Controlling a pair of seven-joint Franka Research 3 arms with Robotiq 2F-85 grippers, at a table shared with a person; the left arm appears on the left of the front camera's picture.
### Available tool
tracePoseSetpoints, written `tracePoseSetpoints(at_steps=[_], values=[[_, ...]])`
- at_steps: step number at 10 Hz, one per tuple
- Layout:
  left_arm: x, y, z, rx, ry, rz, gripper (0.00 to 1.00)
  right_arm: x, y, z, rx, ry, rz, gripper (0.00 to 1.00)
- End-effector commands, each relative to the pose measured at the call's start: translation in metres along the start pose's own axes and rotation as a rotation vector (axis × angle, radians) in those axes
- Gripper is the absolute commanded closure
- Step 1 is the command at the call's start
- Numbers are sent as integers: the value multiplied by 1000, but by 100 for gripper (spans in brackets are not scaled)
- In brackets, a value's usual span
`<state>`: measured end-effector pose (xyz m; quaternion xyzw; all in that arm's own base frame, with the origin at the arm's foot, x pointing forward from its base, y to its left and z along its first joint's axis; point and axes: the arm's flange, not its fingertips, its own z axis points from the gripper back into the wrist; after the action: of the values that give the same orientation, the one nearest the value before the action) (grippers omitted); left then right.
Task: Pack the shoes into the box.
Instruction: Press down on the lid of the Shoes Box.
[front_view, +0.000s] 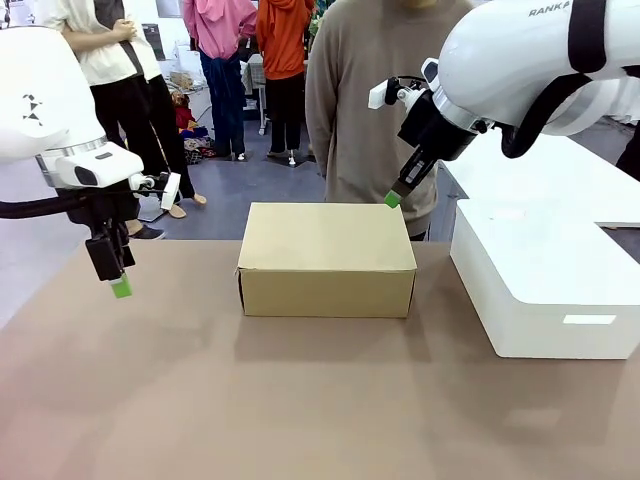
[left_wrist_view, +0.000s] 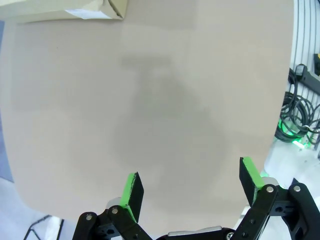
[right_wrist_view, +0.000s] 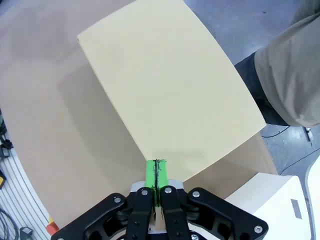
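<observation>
— Box first: where's the tan-brown cardboard shoebox (front_view: 327, 258), and what is the right gripper (front_view: 393, 199) doing to it?

— Start at that gripper. Its two green pads (right_wrist_view: 156, 175) are pressed flat together with nothing between them. In the right wrist view the tips sit at the near edge of the box's smooth lid; whether they touch the cardboard or hang just above it, I cannot tell. In the front view the green tip is at the far right corner of the lid.

— And the box itself?

— Lid down, standing at the middle of the brown table's far edge. No shoes are visible on the table.

— The left gripper (front_view: 121, 287)?

— Jaws spread wide, holding nothing. It hangs above bare tabletop, well apart from the box, toward the table's left side. In its own wrist view a corner of the box shows at the top edge.

— What lies further out?

— A bigger smooth white box (front_view: 545, 280) stands on the table to the right of the shoebox, near it but apart. A person in a grey-brown sweater (front_view: 360, 110) stands at the far side, just behind the shoebox.
</observation>
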<state>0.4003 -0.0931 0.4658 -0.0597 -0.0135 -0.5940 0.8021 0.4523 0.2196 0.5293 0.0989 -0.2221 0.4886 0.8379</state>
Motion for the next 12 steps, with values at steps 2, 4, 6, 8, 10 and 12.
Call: tracePoseSetpoints(at_steps=[2,4,6,8,10,12], values=[[-2,-1,0,11,12,-1,0,35,-4,-17,-26,47,-121,100],[-2,-1,0,11,12,-1,0,63,-18,-38,-80,89,-188,100],[-2,-1,0,11,12,-1,0,87,-31,-63,-109,119,-255,100],[-2,-1,0,11,12,-1,0,101,-44,-91,-115,136,-285,100],[-2,-1,0,11,12,-1,0,107,-58,-120,-104,165,-322,100],[-2,-1,0,11,12,-1,0,105,-65,-143,-80,184,-348,100]])
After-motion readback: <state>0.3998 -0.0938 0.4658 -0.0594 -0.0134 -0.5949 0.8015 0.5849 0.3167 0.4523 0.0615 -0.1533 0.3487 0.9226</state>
